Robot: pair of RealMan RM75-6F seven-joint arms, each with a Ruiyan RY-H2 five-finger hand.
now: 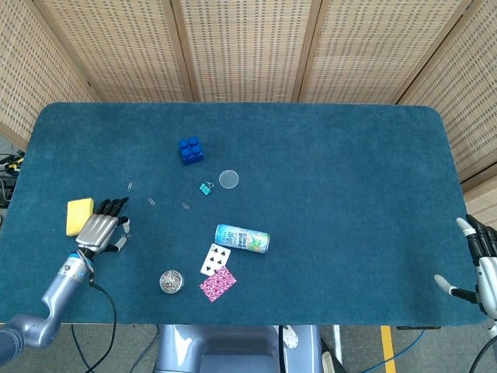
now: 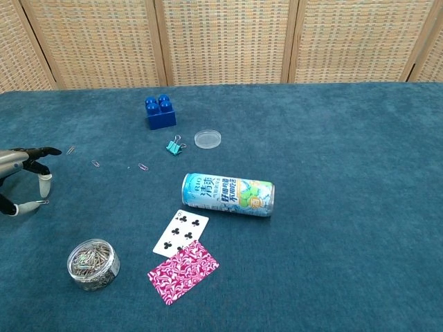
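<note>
Just beside the left hand (image 1: 100, 229) lies a yellow sponge (image 1: 78, 214).

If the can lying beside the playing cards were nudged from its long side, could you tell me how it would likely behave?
The can lies on its side, so it would probably roll rather than slide. The carpet-like table cover might slow it. Rolling toward the camera, it would likely run onto the playing card, which lies right beside it.

The right hand (image 1: 483, 260) is cut off by the head view's edge.
</note>
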